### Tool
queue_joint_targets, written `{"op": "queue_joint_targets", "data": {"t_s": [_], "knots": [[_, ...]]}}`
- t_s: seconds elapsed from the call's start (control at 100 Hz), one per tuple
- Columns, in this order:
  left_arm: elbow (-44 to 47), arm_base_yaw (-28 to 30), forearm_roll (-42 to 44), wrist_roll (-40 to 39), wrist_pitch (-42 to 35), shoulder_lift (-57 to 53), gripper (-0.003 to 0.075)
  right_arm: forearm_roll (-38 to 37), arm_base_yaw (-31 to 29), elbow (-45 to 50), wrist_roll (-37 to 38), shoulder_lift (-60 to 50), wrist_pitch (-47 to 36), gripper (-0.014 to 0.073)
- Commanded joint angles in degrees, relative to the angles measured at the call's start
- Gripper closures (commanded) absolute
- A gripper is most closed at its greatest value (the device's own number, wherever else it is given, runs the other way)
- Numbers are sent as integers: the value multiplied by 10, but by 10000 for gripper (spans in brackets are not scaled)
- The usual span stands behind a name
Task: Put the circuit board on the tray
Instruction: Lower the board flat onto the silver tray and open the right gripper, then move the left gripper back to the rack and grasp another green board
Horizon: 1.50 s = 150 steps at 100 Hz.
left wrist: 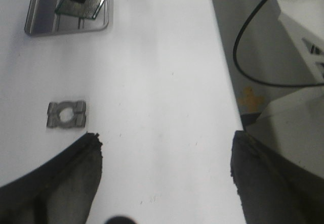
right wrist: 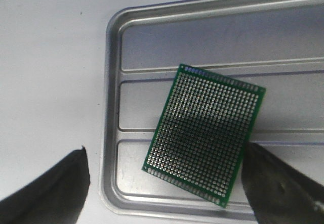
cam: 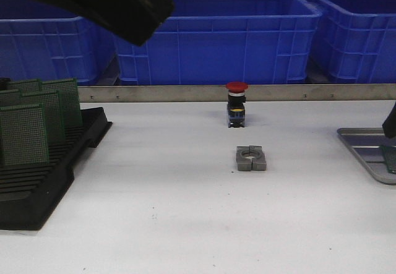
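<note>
On the tray [right wrist: 114, 133] at the desk's right edge, the circuit board [right wrist: 202, 133] lies flat and skewed, apparently released: the right gripper [right wrist: 167, 183] jaws stand wide, clear of it. Left gripper [left wrist: 164, 178] jaws spread, empty. Placement appears complete; withdrawal remains.
</note>
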Motion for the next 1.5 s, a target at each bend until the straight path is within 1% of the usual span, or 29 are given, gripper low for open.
{"op": "queue_joint_targets", "data": {"t_s": [0.0, 0.12, 0.33, 0.51, 1.01, 1.34, 1.44, 1.49], "knots": [[-18, 22, 22, -6, -12, -18, 218, 8, -4, -16, -4, -19, -9, -29], [-18, 68, 82, -6, -15, -18, 218, 8, -4, -16, -4, -19, -7, -29], [-18, 156, 137, -6, -20, -18, 218, 8, -4, -16, -4, -19, -7, -29], [-18, 202, 151, -6, -36, 3, 218, 8, -4, -16, -4, -19, -7, -29], [-18, 271, 277, -6, -55, 41, 218, 8, -4, -16, -4, -19, -4, -29], [-18, 277, 280, -6, -127, 92, 219, 8, -4, -15, -4, -19, 6, -29], [-18, 277, 280, -6, -129, 105, 221, 8, -4, -15, -4, -19, 7, -29], [-18, 277, 280, -6, -122, 109, 238, 8, -4, -15, -4, -19, 7, -29]]}}
